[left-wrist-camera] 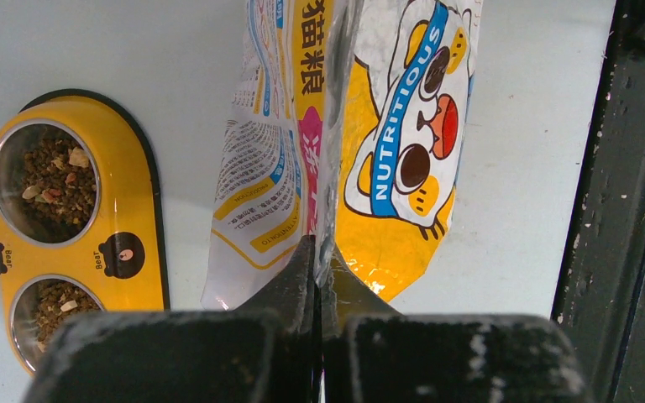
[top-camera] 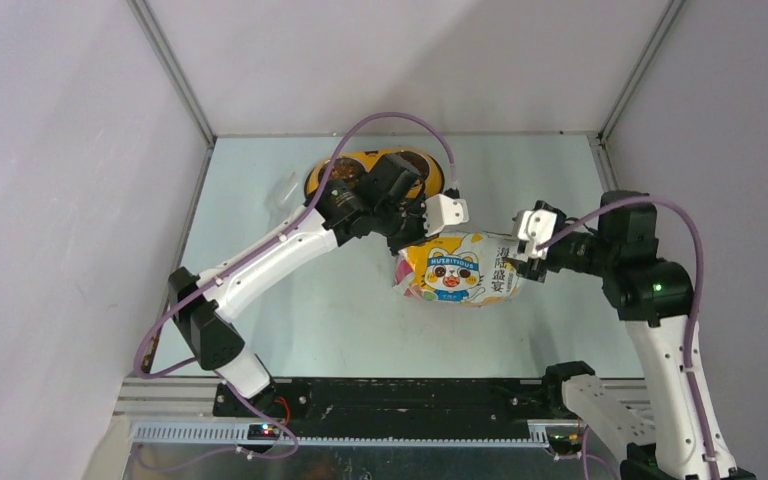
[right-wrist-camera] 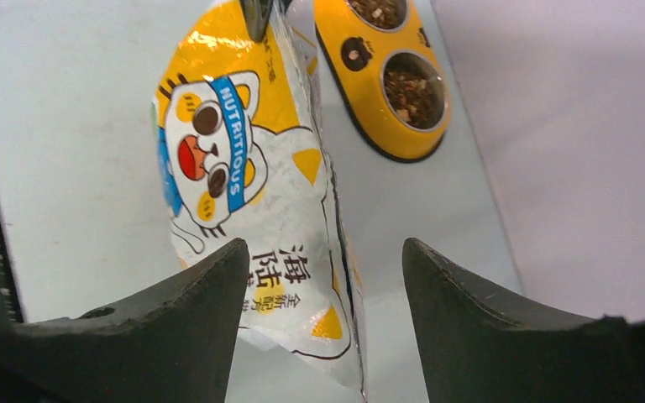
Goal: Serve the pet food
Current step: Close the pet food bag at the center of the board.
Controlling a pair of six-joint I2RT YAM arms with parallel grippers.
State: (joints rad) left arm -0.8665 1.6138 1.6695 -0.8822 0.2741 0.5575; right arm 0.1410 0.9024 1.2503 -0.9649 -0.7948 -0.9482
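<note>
The yellow-white foil bag with the cartoon cat [top-camera: 457, 270] hangs sideways from my left gripper, held up over mid-table. My left gripper [left-wrist-camera: 323, 252] is shut on the bag's edge seam [left-wrist-camera: 336, 126]; in the top view it [top-camera: 412, 238] sits at the bag's left end. My right gripper [right-wrist-camera: 323, 248] is open, its jaws on either side of the bag's other end [right-wrist-camera: 252, 185] without pinching it; in the top view it [top-camera: 523, 255] is at the bag's right end. Brown kibble [left-wrist-camera: 55, 180] lies in both steel cups of the yellow double bowl [left-wrist-camera: 147, 201], which also shows in the right wrist view [right-wrist-camera: 386, 143].
The bowl [top-camera: 432, 178] stands behind the bag, partly hidden by the left arm. Something clear and faint lies left of it [top-camera: 283, 190]. A black rail [top-camera: 390, 395] runs along the near edge. Walls close in both sides.
</note>
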